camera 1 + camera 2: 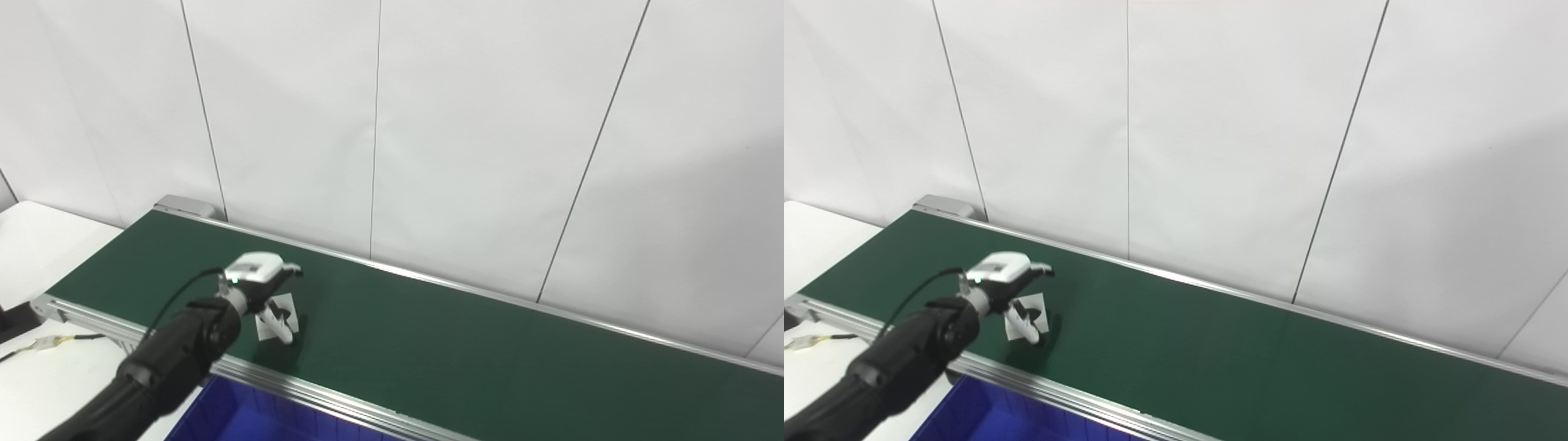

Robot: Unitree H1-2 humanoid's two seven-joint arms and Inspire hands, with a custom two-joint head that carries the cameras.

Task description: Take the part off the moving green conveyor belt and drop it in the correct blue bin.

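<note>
1. Left eye view: the green conveyor belt runs from 10 o'clock down to 4 o'clock across the frame, edged by aluminium rails, with white wall panels behind it.
2. Left arm enters from 7 o'clock; the left hand sits over the near-left part of the belt, back of the hand up, fingers pointing down toward the belt surface.
3. Part: a flat white part lies on the belt directly beneath that hand, toward the near rail. The fingers reach onto it and partly cover it.
4. Hand state: fingers are spread and curled downward around the part; whether they have actually closed on it cannot be told from either view.
5. Blue bin sits at 6 o'clock, just below the near rail, only its interior corner visible.
6. Right hand: out of both views.
</note>
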